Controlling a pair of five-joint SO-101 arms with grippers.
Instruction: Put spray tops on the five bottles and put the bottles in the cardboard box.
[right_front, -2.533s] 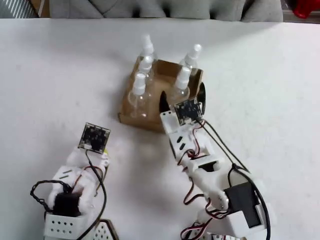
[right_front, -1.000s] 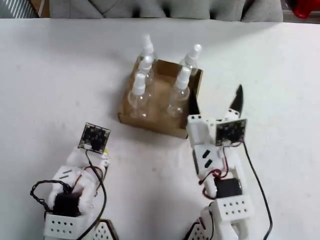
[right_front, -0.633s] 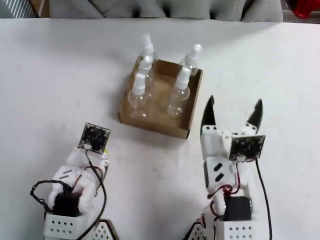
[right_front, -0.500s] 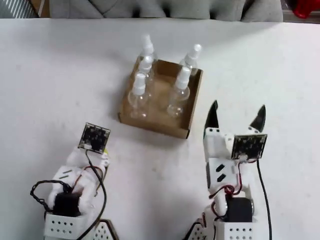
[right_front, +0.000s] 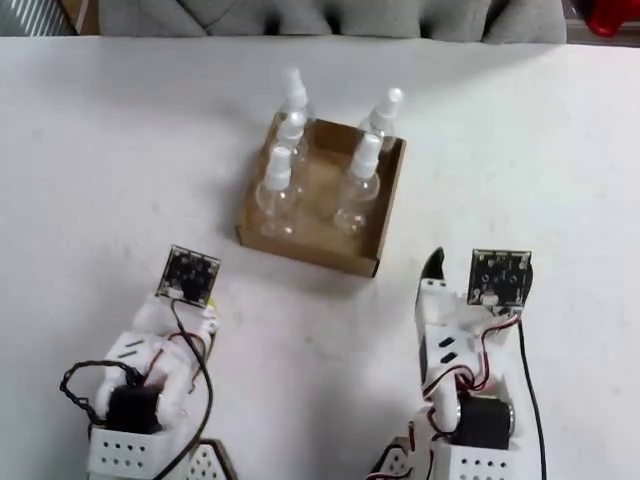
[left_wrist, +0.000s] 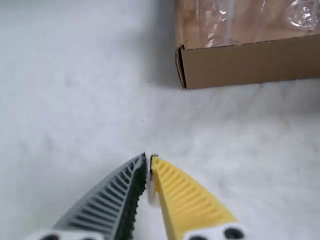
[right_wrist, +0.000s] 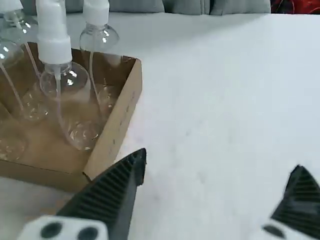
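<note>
Nearest the table's front edge, the left gripper (left_wrist: 149, 160) is being held low over the white table (right_front: 120, 130). Its grey and yellow fingers are being kept together, tip to tip, on nothing. A stretch of bare table is lying between it and the near left corner of the cardboard box (right_front: 385, 215), and more is lying out to its left.

A little farther out, the right gripper (right_wrist: 220, 162) is being held to the right of the box's near right corner. Its black fingers are being kept spread wide apart, with nothing between them. One fingertip is being held near the box wall but apart from it, the other over bare table. Broad white surface is lying to its right and ahead of it.

Mid-table, the box is sitting open side up. Five bottles (right_front: 358, 190) are standing upright inside it, each fitted with one of the white spray tops (right_front: 366, 150). Three are ranged along the left wall and two along the right, with a strip of box floor showing between the rows. Beyond the box, the table is running on to its far edge, where grey upholstery (right_front: 330, 15) is showing.

Over the last few seconds the right gripper, earlier spread about the near right bottle inside the box, has been drawn out, back and to the right. The left gripper, box and bottles are being left where they were.
</note>
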